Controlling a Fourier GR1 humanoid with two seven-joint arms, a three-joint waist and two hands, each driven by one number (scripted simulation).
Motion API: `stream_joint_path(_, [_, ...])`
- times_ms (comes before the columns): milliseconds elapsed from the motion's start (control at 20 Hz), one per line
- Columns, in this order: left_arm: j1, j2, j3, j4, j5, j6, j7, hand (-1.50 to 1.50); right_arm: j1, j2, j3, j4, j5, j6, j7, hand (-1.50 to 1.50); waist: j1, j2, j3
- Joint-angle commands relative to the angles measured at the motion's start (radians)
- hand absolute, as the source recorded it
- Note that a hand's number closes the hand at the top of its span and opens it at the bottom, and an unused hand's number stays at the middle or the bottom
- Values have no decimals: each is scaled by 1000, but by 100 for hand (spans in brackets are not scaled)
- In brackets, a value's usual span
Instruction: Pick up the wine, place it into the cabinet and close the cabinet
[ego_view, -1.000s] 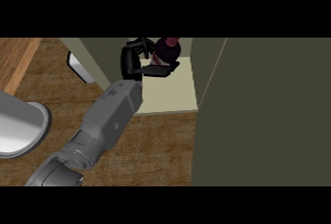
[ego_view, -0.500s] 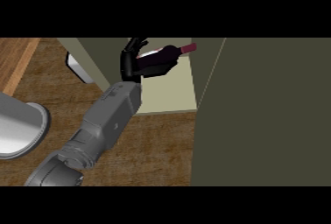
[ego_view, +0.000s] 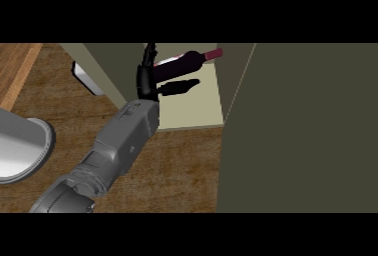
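The wine (ego_view: 189, 59) lies on its side in the cabinet (ego_view: 196, 113); the left hand (ego_view: 146, 82) is spread wide beside it; the door (ego_view: 310, 125) stands open.

left forearm (ego_view: 124, 142) was grey, smooth-shelled, ringed at its end far from the cabinet (ego_view: 198, 107) | left hand (ego_view: 148, 84), at the cabinet end, was black, slim-fingered

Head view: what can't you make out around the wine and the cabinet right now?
Wine bottle: its base is hidden behind the left hand; whether the hand touches it is unclear.
Cabinet: its inside is cut off by the view's top edge and partly hidden by the open door.
Right hand: nowhere in the head view.
Grey round object: cut off by the left edge; its kind is unclear.
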Motion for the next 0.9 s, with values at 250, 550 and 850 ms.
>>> stream_joint_path(250, [54,18,37,-8,14,-15,-79,-150,12,-16,-22,-52,-65,11,25,-150,0,7,-3])
stream_joint_path(550, [69,8,32,-7,0,-75,-93,-150,19,-23,-41,-45,-85,22,17,-150,3,6,-3])
stream_joint_path(850, [71,19,25,1,-16,-130,-99,-150,21,-1,26,-80,-21,-8,40,-150,2,4,-4])
